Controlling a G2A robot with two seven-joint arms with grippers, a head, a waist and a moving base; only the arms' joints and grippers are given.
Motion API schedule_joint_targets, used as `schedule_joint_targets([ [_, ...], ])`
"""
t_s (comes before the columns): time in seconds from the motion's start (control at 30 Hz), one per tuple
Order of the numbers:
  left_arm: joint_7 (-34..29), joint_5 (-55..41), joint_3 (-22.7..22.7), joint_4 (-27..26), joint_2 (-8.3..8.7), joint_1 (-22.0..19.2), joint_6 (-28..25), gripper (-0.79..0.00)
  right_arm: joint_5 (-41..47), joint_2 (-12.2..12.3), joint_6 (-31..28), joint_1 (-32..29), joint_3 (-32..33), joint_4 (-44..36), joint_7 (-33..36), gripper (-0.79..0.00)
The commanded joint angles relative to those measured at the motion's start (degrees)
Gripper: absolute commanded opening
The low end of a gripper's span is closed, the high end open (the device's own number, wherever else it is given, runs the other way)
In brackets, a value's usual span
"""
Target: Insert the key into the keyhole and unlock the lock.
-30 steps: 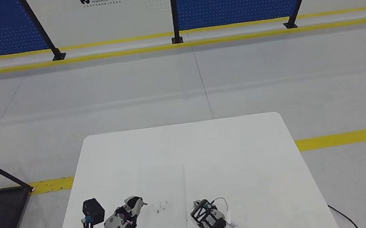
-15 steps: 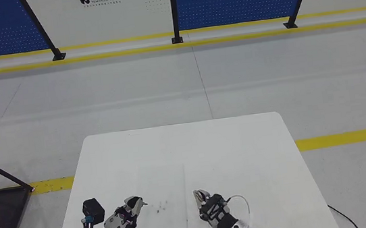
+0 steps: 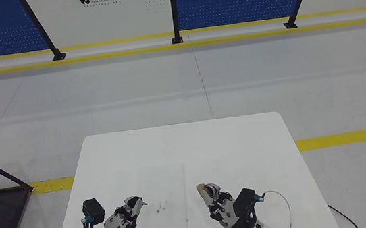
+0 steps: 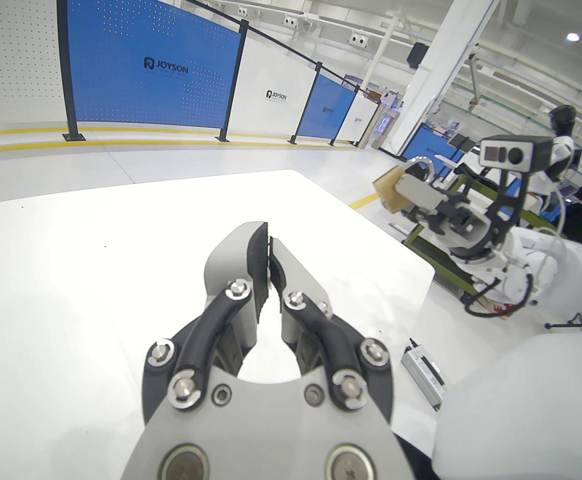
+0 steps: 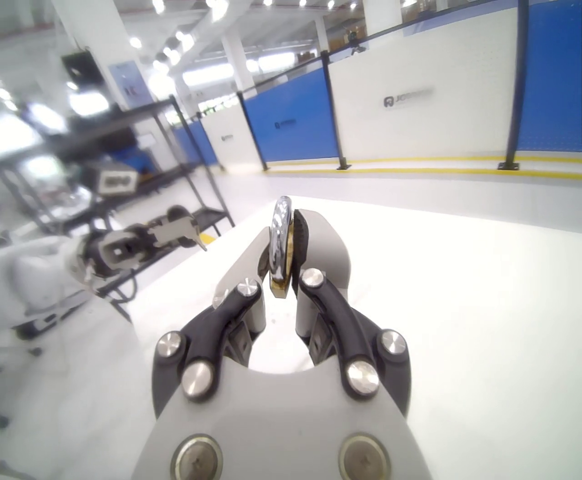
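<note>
Brass body and chrome shackle marked the padlock [image 5: 278, 254], which the right claw [image 5: 284, 227] pinched between its pads, clear of the white counter [image 3: 241, 148]. In the left wrist view the lock sat tilted in that claw. The keyhole face could not be made out in any view.

The left claw [image 4: 269, 254] was pressed together on a thin metal piece. In the right wrist view a short blade projected from its tip. This was probably the key [image 5: 199, 242], though it was small and blurred there.

In the top view both claws sat over the near edge of the counter, side by side and well apart. Key and padlock did not touch.

Progress, as a judgement:
- Done: both parts were off the counter and each arm carried one, so the grasping stage was complete.
- Left: alignment, insertion and turning were all outstanding.
- Lock state: no view showed the shackle released, so the padlock was taken as locked.

The next step called for bringing the blade in line with the keyhole before any push. A slight angle error could jam the tip against the lock face or twist the key in the pads. A loose pinch on the padlock could let it rotate under load.
</note>
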Motion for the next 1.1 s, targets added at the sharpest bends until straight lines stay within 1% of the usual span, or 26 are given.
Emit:
schedule_joint_targets([
  [0.0, 0.0, 0.0, 0.0, 0.0, 0.0, 0.0, 0.0, -0.785, 0.97, 0.17, 0.11, 0.19, 1.36, -0.22, 1.29, -0.785],
  [0.47, -0.19, -0.49, 0.29, 0.09, -0.03, -0.2, 0.26, -0.785, 1.29, 0.15, 0.09, 0.23, 1.3, -0.19, 1.29, -0.785],
  [0.57, -1.21, -2.78, 2.52, 0.47, -0.19, -1.16, 0.7, -0.785, 5.12, 0.01, -2.98, 1.54, 0.3, 1.46, 1.66, -0.785],
  [0.73, 1.92, -9.95, 5.77, 2.08, -0.54, -2.34, -2.4, -0.785, 8.95, -0.88, -5.88, 4.13, -3.74, 5.17, -3.17, -0.785],
  [0.9, 6.11, -19.49, 9.12, 4.19, -0.94, -3.46, -8.21, -0.785, 13.82, -2.24, -10.68, 6.83, -9.31, 9.36, -9.69, -0.785],
  [1.0, 8.58, -22.92, 10.64, 5.36, -1.29, -4.63, -9.33, -0.785, 15.89, -3.09, -13.89, 8.55, -12.39, 12.16, -12.88, -0.785],
  [1.03, 9.83, -23.0, 11.27, 5.68, -1.49, -5.05, -9.4, -0.785, 16.78, -3.37, -16.08, 9.22, -13.44, 12.83, -14.07, -0.785],
  [1.07, 11.09, -23.04, 12.03, 6.14, -1.7, -5.39, -9.6, -0.785, 16.35, -3.65, -15.22, 9.87, -13.44, 13.99, -16.7, -0.785],
])
